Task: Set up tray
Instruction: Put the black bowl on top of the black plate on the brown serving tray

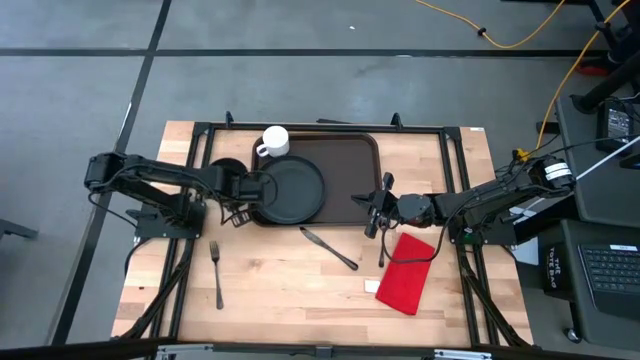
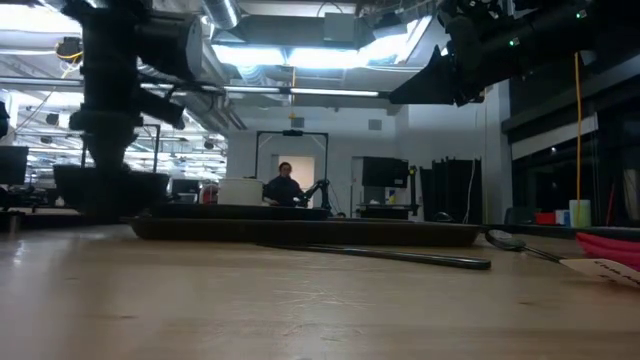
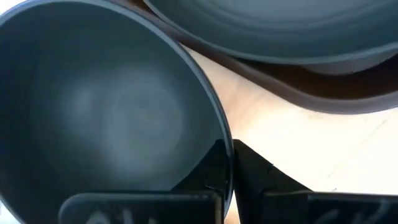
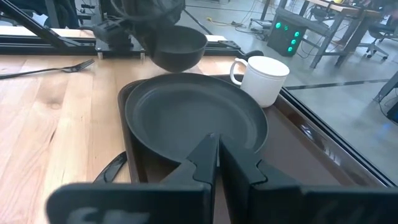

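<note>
Beside the tray's [image 1: 345, 180] left edge, the left gripper [image 1: 243, 190] clamps a bowl's [image 4: 177, 48] rim (right gripper [image 1: 372, 212] closed, empty).

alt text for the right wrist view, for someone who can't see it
A round black plate lies on a dark brown tray beside a white mug. Beyond the plate, the left claw holds a dark bowl above the table; a fork lies on the wood. The right claw is shut in the foreground.

1 tray [image 1: 352, 165], 1 plate [image 1: 292, 188], 1 bowl [image 4: 179, 47], 1 mug [image 1: 274, 141], 1 fork [image 1: 216, 272], 1 knife [image 1: 329, 249], 1 napkin [image 1: 406, 273]
</note>
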You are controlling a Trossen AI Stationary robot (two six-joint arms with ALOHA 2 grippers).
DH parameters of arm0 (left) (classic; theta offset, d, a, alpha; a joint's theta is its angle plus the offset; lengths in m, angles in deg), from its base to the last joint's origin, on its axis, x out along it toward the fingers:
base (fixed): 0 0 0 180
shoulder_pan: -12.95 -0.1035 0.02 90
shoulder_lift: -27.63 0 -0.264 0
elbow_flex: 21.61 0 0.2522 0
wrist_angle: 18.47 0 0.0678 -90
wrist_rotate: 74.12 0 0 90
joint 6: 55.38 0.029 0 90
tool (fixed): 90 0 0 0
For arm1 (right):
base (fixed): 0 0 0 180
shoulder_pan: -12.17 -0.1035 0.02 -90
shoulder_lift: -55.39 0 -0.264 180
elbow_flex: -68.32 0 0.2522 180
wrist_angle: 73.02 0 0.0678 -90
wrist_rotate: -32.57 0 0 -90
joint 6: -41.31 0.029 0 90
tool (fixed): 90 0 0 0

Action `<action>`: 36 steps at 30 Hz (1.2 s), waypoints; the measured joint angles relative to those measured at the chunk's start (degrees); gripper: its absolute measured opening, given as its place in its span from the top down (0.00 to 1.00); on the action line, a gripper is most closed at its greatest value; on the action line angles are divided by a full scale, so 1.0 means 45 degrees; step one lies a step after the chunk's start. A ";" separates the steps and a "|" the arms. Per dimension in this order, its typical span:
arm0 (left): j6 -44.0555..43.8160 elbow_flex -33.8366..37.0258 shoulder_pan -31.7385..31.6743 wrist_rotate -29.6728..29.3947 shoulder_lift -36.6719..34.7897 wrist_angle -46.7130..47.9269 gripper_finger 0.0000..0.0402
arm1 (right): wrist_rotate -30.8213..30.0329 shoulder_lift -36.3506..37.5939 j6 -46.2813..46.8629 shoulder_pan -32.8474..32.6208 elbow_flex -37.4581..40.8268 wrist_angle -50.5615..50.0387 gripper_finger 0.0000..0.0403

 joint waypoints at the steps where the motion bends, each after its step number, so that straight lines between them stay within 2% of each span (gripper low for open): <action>1: 0.0037 -0.0129 0.0000 -0.0029 -0.0064 0.0063 0.99 | -0.0001 0.0000 0.0000 0.0000 0.0001 0.0000 0.94; 10: 0.0585 -0.0839 0.0003 -0.0025 -0.1581 0.0220 0.99 | -0.0003 0.0000 -0.0032 0.0000 0.0001 -0.0005 0.94; 14: 0.0644 -0.0984 0.0027 -0.0506 -0.2513 0.0149 0.99 | -0.0003 0.0000 -0.0034 -0.0004 0.0003 -0.0005 0.94; 18: 0.0815 -0.0996 0.0023 -0.0759 -0.3340 -0.0758 0.99 | -0.0008 0.0000 -0.0038 -0.0001 0.0003 -0.0005 0.94; 21: 0.1758 -0.0996 0.0037 -0.0493 -0.3620 -0.2078 0.99 | -0.0020 0.0000 -0.0051 0.0000 0.0003 -0.0001 0.94; 24: 0.2758 -0.0998 0.0037 -0.0254 -0.3565 -0.3676 0.99 | -0.0028 0.0000 -0.0087 0.0000 0.0003 -0.0005 0.94; 29: 0.3580 -0.1023 0.0047 0.1198 -0.2718 -0.4800 0.99 | -0.0037 0.0000 -0.0063 0.0000 0.0003 0.0005 0.94; 36: 0.4492 -0.2836 0.0037 0.1413 -0.0666 -0.4354 0.99 | -0.0042 0.0000 -0.0053 0.0000 0.0000 0.0027 0.94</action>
